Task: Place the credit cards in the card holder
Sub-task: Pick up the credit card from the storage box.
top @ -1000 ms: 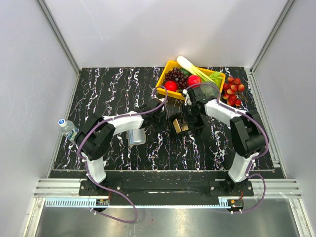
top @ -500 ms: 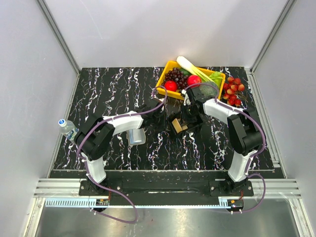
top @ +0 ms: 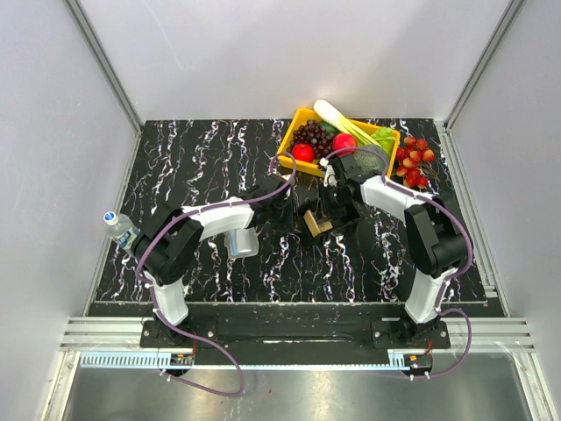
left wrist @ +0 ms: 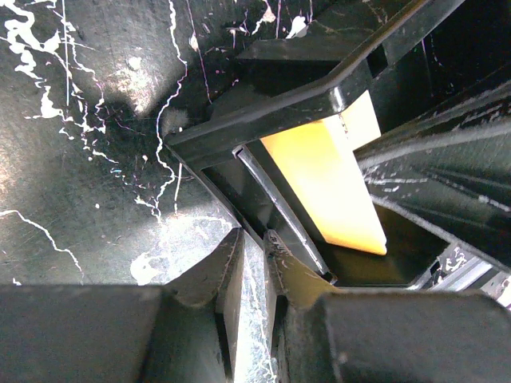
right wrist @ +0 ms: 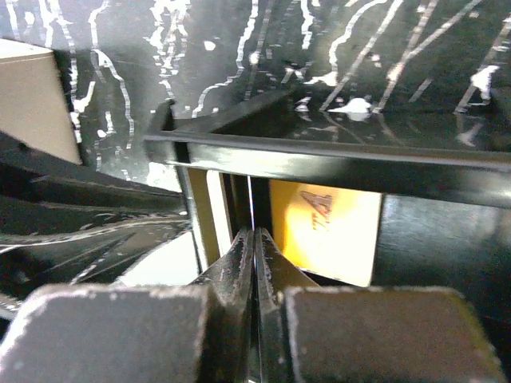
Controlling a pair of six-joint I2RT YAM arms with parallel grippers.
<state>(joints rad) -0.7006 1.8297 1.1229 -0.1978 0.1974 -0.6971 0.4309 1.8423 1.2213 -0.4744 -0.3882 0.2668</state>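
A black tray [top: 347, 231] in the middle of the table holds the credit cards [top: 317, 225] standing on edge. In the wrist views a yellow card [left wrist: 327, 183] [right wrist: 327, 227] and a tan card [right wrist: 200, 215] stand behind the tray's rim [right wrist: 335, 155]. My right gripper [top: 331, 207] [right wrist: 254, 233] is shut on a thin pale card seen edge-on inside the tray. From the left, my left gripper [top: 285, 200] [left wrist: 251, 239] pinches the tray's near wall [left wrist: 215, 195] at its tips, with a narrow gap behind them. The grey card holder [top: 243, 243] lies under the left arm.
A yellow basket [top: 287, 163] of fruit and vegetables stands at the back, with a cluster of red fruit [top: 414, 163] to its right. A water bottle [top: 118, 226] lies at the mat's left edge.
My right gripper has shifted only slightly over the tray's cards. The left arm, tray and card holder have not moved.
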